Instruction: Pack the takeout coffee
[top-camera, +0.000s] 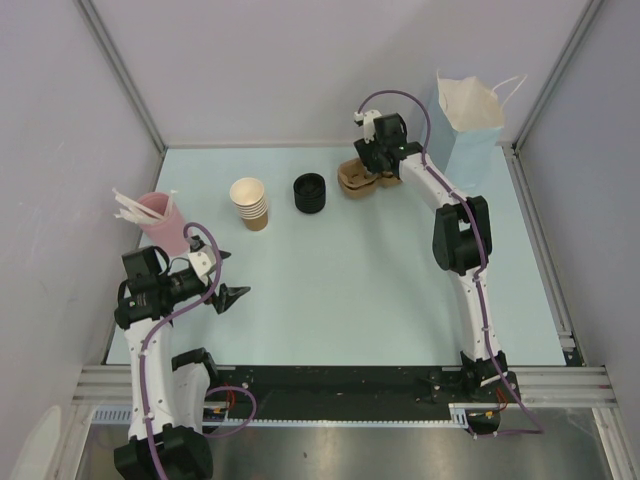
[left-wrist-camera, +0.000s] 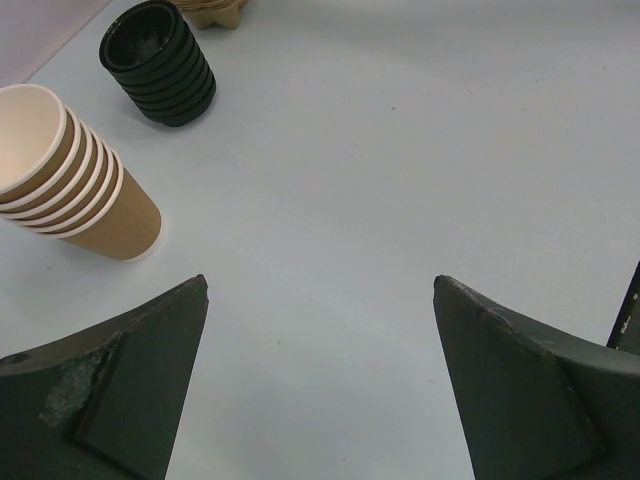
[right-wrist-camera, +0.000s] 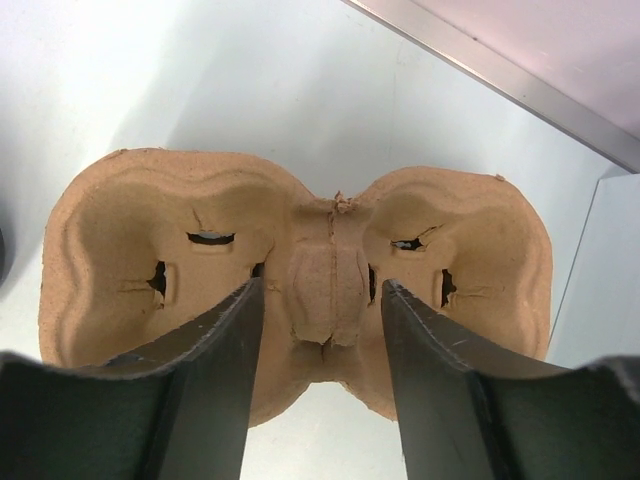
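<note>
No single tan cup is in view; only a stack of nested tan cups (top-camera: 250, 203) shows, also in the left wrist view (left-wrist-camera: 70, 180). My right gripper (top-camera: 368, 163) (right-wrist-camera: 322, 285) is open at the back of the table, low over a brown pulp cup carrier (top-camera: 357, 180) (right-wrist-camera: 150, 240). Its fingers straddle the carrier's centre ridge with a small gap on each side. Both carrier wells are empty. My left gripper (top-camera: 236, 275) (left-wrist-camera: 320, 282) is open and empty over bare table at the front left.
A stack of black lids (top-camera: 310, 192) (left-wrist-camera: 160, 62) stands between the cup stack and the carrier. A pink cup of white stirrers (top-camera: 155, 215) stands at the left edge. An open light-blue paper bag (top-camera: 468, 125) (right-wrist-camera: 610, 270) stands at the back right, beside the carrier.
</note>
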